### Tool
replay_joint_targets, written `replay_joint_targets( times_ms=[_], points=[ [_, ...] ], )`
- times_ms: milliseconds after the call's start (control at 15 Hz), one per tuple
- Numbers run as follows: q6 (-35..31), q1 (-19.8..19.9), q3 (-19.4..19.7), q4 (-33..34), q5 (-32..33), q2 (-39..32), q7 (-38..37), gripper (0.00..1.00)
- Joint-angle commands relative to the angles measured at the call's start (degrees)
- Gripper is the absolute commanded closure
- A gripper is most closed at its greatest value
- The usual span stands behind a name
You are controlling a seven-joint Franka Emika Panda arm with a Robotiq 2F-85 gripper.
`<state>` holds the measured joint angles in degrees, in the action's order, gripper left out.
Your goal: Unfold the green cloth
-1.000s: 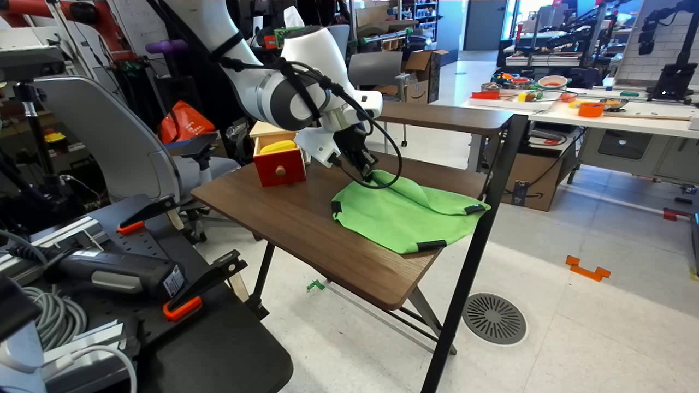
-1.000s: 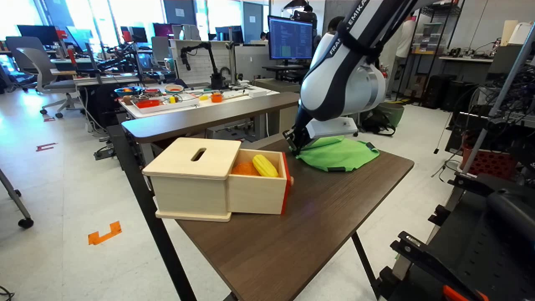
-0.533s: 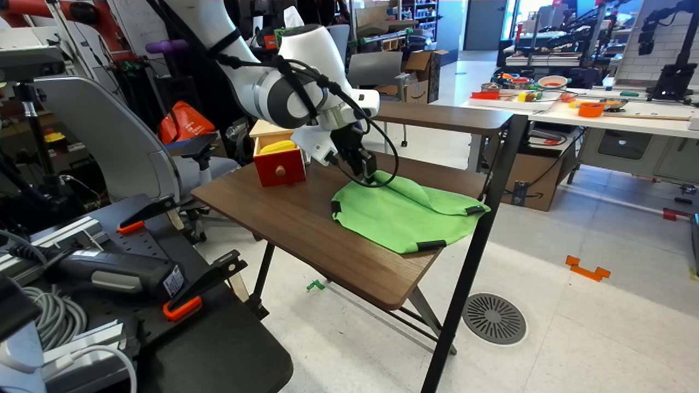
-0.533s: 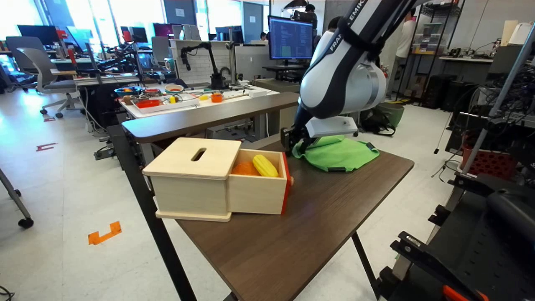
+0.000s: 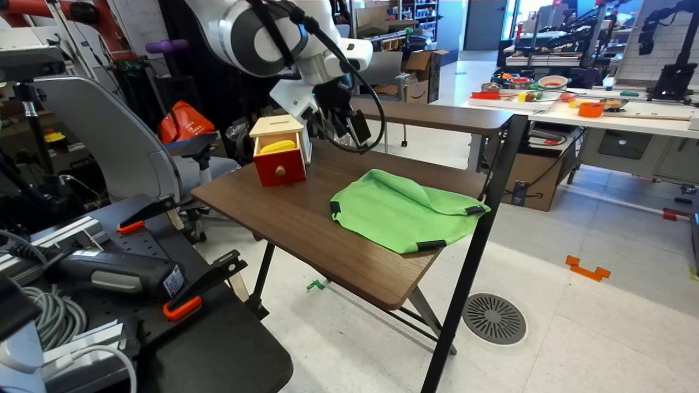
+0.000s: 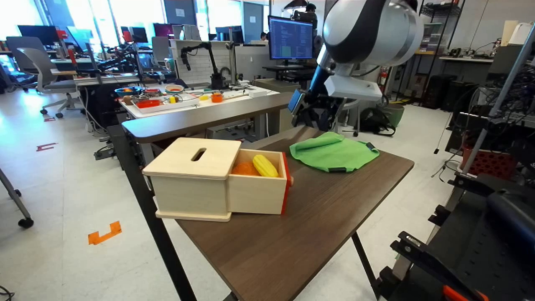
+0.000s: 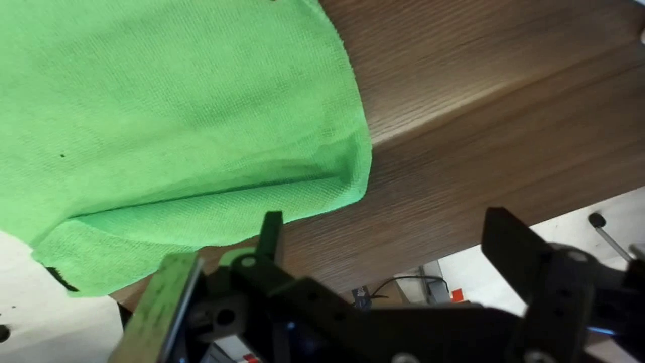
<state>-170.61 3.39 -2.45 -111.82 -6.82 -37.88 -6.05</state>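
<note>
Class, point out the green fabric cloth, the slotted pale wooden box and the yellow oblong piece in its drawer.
Green fabric cloth (image 7: 186, 121), wrist view: upper surface.
Slotted pale wooden box (image 6: 190, 196), in an exterior view: side wall.
Yellow oblong piece (image 6: 265, 166), in an exterior view: upper side.

bright windows (image 6: 140, 12) | pale tiled floor (image 5: 617, 333) | round drain grate (image 5: 495, 319) | grey office chair (image 5: 123, 139)

The wrist view's top and left edges crop the lime-green fabric cloth (image 7: 201, 101); its bottom edge crops the black two-fingered gripper (image 7: 384, 219).
</note>
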Motion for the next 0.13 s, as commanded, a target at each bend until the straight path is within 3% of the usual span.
replay_joint_targets(
  times_ms=[0,67],
  points=[
    [0.7,0.3,-0.3,-1.3,-0.6,1.6,0.4,0.00],
    [0.8,0.7,-0.6,-2.2,-0.7,2.4,0.6,0.00]
  ],
)
